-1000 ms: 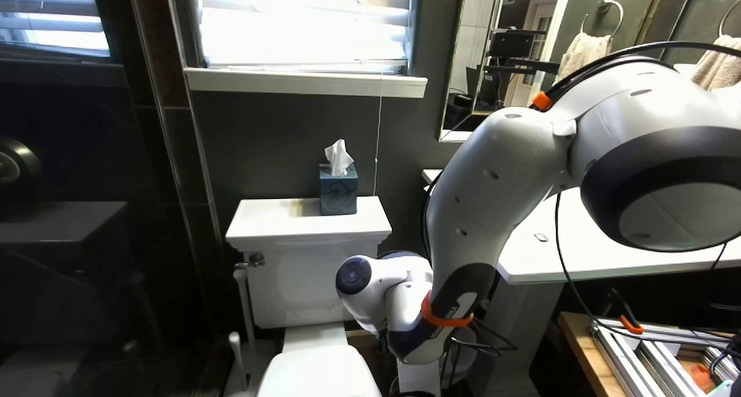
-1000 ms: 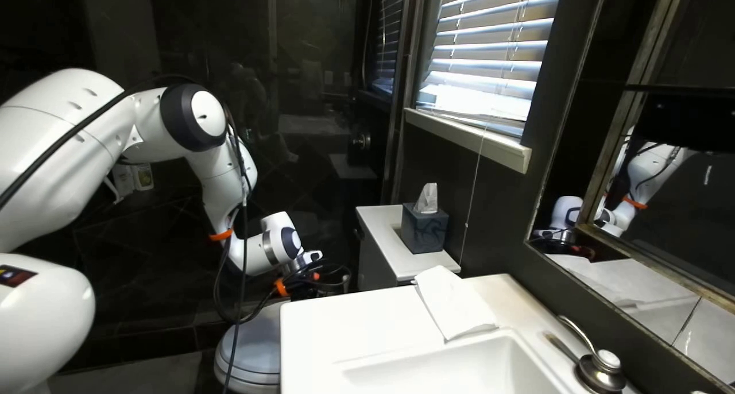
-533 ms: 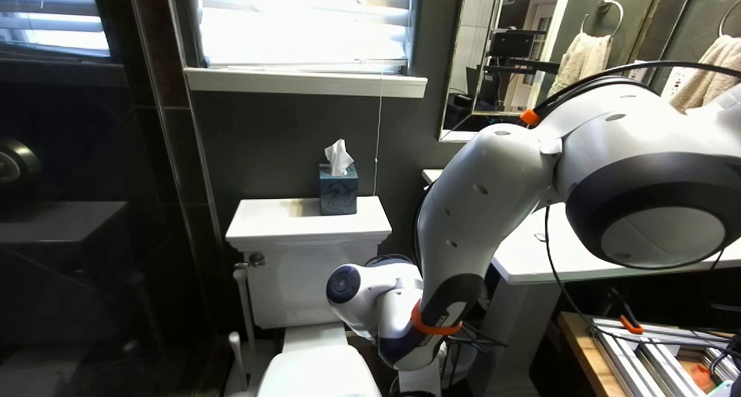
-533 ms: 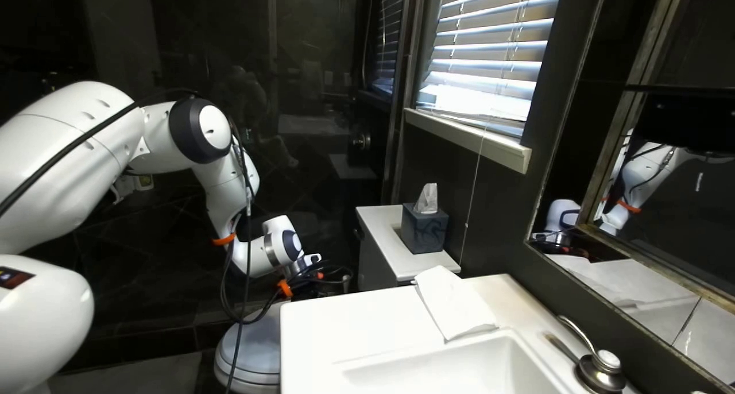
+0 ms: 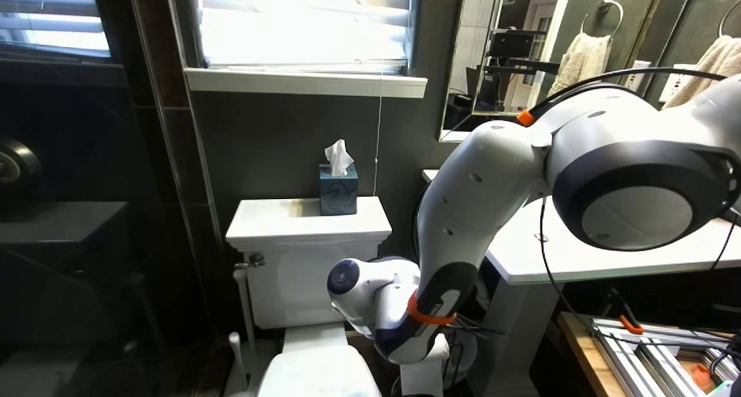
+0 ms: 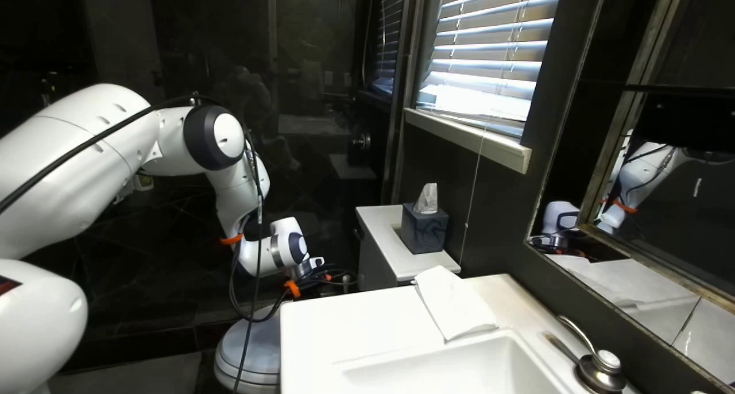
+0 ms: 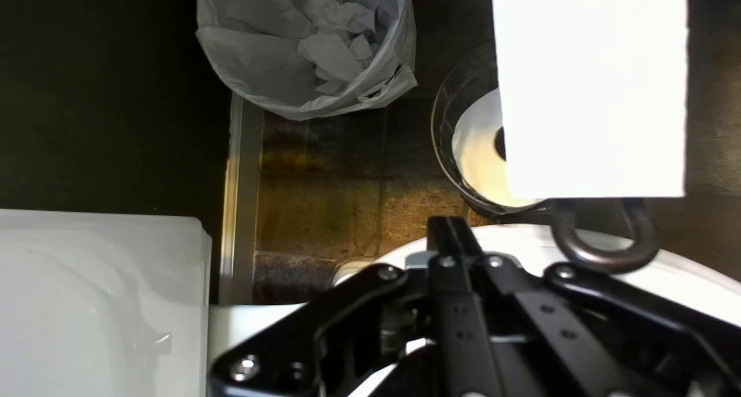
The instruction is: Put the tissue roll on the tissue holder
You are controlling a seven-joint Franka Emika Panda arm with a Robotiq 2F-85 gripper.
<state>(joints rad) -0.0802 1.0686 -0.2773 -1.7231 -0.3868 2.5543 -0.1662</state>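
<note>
While the gripper [image 7: 451,228] is closed, its jaws pressed together in front of the edge of the toilet [image 7: 518,238], the roll [image 7: 590,90] is seen on the holder [image 7: 606,261], whose metal loop is shown past the roll's lower edge. Another roll [image 7: 477,148] is held in the basket [image 7: 486,203]. The tissue box [image 5: 338,194] is set near the back edge of the tank [image 5: 272,217].

Jaws together, my gripper [image 7: 450,230] hovers near the white tissue roll [image 7: 590,90], the metal tissue holder [image 7: 605,259] curving past its edge, a lined bin [image 7: 260,61] nearby.
</note>
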